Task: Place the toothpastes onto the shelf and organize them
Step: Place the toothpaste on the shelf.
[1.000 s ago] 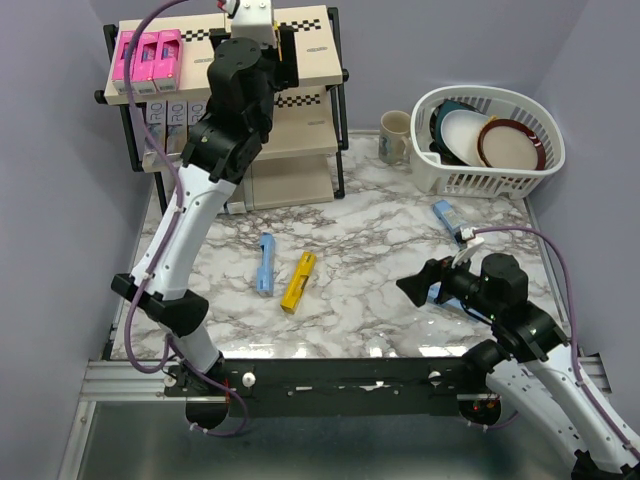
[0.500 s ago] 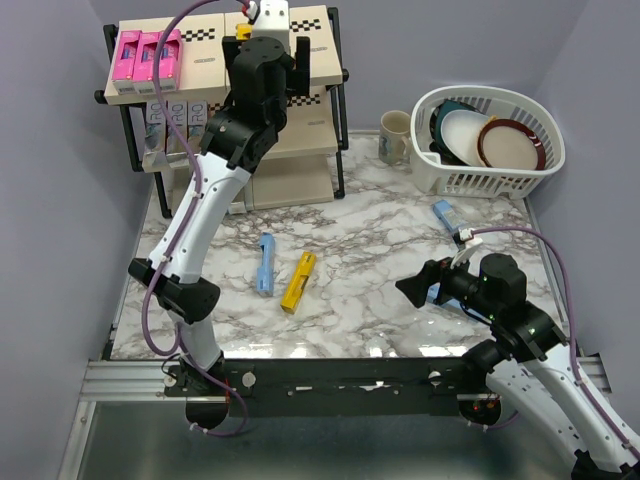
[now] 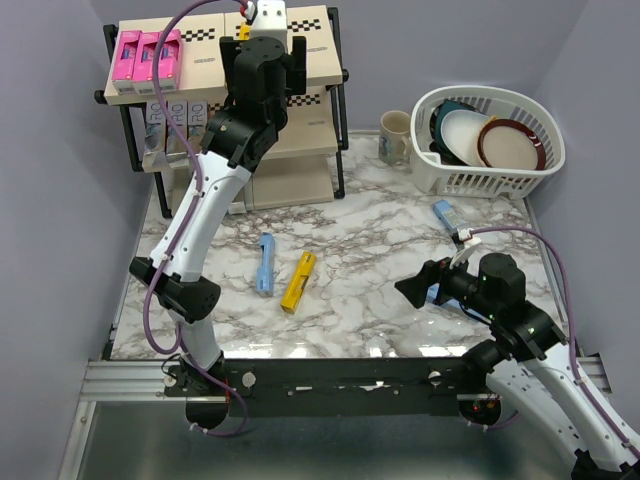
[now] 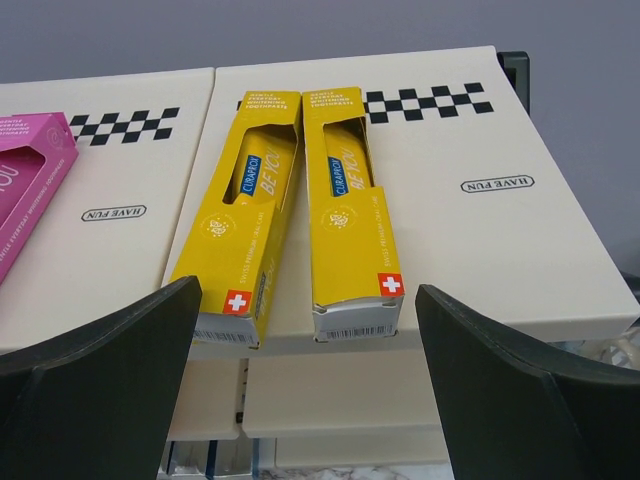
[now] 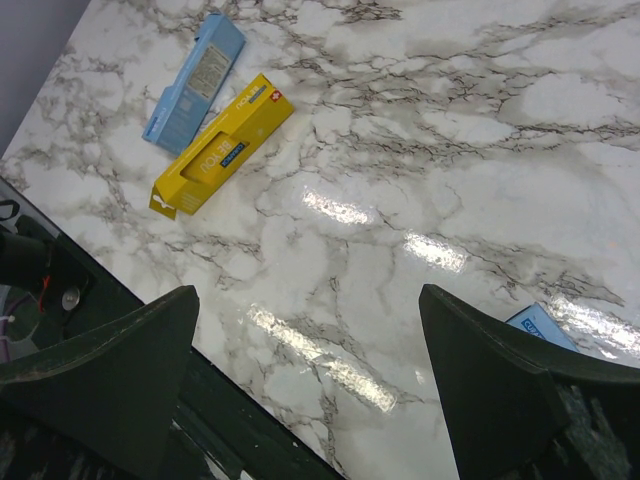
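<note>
Yellow toothpastes (image 4: 350, 215) on shelf (image 4: 480, 240), plain from left wrist, hidden overhead, perhaps touching, left claw (image 4: 308, 290) spread empty, right claw (image 5: 308, 295) too.

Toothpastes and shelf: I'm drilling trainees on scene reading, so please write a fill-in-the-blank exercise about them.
The two cartons on the shelf's top board, before the left hand, are ___.
From above, the pink toothpastes sit at that board's ___ end.
The left hand is ___, holding nothing.
On the table, the yellow carton lies ___ of the light blue carton, seen from above.
Missing words: yellow, left, open, right.
</note>
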Motion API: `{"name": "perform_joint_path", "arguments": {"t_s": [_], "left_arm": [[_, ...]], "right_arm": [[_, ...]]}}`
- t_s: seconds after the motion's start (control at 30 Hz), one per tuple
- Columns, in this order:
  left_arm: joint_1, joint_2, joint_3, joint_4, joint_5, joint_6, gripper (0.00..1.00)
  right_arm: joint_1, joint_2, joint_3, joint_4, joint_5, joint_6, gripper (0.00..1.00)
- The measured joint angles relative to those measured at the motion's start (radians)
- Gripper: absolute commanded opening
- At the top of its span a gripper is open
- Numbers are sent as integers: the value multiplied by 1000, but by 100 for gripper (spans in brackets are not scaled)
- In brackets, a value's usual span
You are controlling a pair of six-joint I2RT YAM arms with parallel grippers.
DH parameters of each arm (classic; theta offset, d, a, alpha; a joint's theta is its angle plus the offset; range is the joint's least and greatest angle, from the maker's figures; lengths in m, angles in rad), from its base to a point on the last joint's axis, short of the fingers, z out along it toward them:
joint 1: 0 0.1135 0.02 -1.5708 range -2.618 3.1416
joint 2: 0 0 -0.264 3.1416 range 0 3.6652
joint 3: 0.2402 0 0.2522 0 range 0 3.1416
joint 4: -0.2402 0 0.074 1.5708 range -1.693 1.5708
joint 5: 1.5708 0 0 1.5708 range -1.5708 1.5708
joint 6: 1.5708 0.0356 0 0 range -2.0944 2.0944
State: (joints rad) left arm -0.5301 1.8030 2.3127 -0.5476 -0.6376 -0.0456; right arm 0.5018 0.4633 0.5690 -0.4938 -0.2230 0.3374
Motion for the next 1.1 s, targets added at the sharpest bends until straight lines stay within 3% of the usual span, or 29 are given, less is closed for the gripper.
{"name": "perform_joint_path", "arguments": {"t_s": [0.33,0.53,0.77,1.1], "left_arm": [[0,-18,-21,14,47,-22,93],[0,-45,-24,14,114,-55,98],[7,-115,-69,30,96,-41,99],[192,-133,-102,24,315,-224,99]], "right_arm": [[0,1,0,3,0,0,100],[0,1,0,5,0,0,100],[0,1,-1,6,0,0,100],[0,0,-10,6,-1,-2,100]]}}
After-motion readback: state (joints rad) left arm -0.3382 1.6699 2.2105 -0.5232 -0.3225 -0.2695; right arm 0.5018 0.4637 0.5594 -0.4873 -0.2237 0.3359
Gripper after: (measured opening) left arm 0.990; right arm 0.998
